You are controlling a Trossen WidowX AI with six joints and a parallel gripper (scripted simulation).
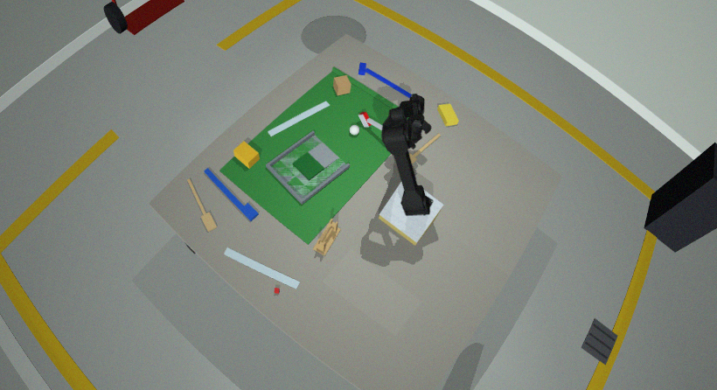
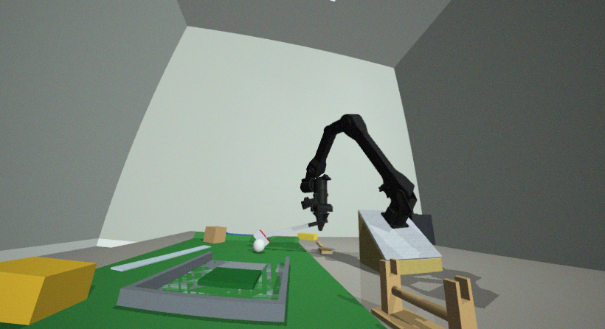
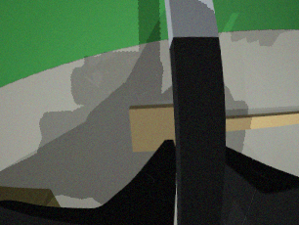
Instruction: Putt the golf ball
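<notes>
raised green [image 1: 308,165]: sits at the left of the play, a dark green pad inside a grey frame with sloped checkered ramps on its sides; it is the target, so the stroke has to run toward it
green mat [image 1: 281,201]: spreads under the raised green and the ball on the table [image 1: 476,197]; it gives the ball a flat lane to the ramp
golf ball [image 1: 354,129]: lies on the mat between the raised green and the putter head, near the head but apart from it; the exterior view shows it resting on the mat just below the head
red putter [image 1: 365,120]: its red-edged head hangs close behind the ball on the side away from the raised green; the pale shaft runs back and up to the pincer, so ball and target lie ahead of the face; this reads as the address before the stroke
pincer [image 2: 319,226]: narrow, clamped on the dark grip end of the red putter, pointing down at the mat's right edge; gripping the far end leaves the whole shaft as reach
wrist view: the dark grip stands straight between the jaws, which suggests a firm, centred hold
risk: judged, too soft a push stalls the ball on the ramp; too hard sends it over the pad
</notes>
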